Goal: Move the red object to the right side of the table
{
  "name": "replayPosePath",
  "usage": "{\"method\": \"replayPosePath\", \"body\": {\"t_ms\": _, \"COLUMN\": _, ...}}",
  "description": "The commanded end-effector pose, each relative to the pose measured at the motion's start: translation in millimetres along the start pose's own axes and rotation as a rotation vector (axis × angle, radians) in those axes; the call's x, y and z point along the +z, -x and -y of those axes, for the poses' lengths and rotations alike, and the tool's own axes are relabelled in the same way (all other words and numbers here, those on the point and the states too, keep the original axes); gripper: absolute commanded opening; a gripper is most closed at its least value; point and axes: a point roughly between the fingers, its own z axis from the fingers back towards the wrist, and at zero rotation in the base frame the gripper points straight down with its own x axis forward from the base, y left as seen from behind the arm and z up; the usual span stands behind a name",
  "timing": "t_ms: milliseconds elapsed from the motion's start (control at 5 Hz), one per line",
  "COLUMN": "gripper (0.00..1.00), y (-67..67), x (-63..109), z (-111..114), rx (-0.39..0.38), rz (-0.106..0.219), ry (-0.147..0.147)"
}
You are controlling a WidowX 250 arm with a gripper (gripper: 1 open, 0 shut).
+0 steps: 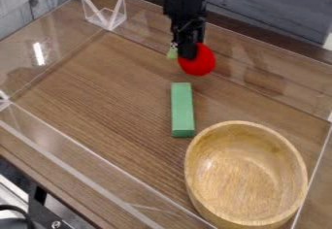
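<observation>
Red object point(196, 61) clamped in the hand point(189, 49), fingers closed on its upper part, pointing straight down. It hangs near the far middle of the table point(91, 107), just beyond the far end of the green block point(183, 109). Small green leafy tip shows at its left side. Whether it is touching the table surface or just above it: cannot tell. Green block lies lengthwise mid-table. Wooden bowl point(247, 173) sits at near right corner, well apart from the red object. Clear acrylic walls point(104, 12) edge the table.
</observation>
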Motion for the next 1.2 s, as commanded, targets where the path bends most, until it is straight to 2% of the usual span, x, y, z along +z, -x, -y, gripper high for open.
{"method": "replayPosePath", "body": {"t_ms": 0, "gripper": 0.00, "y": 7.1, "x": 29.1, "z": 6, "rx": -0.002, "rz": -0.005, "ry": 0.080}}
{"method": "replayPosePath", "body": {"t_ms": 200, "gripper": 0.00, "y": 7.9, "x": 33.3, "z": 7, "rx": 0.009, "rz": -0.012, "ry": 0.085}}
{"method": "replayPosePath", "body": {"t_ms": 600, "gripper": 0.00, "y": 23.7, "x": 34.5, "z": 10, "rx": 0.009, "rz": -0.021, "ry": 0.096}}
{"method": "replayPosePath", "body": {"t_ms": 1000, "gripper": 0.00, "y": 10.1, "x": 32.5, "z": 3, "rx": 0.089, "rz": -0.027, "ry": 0.112}}
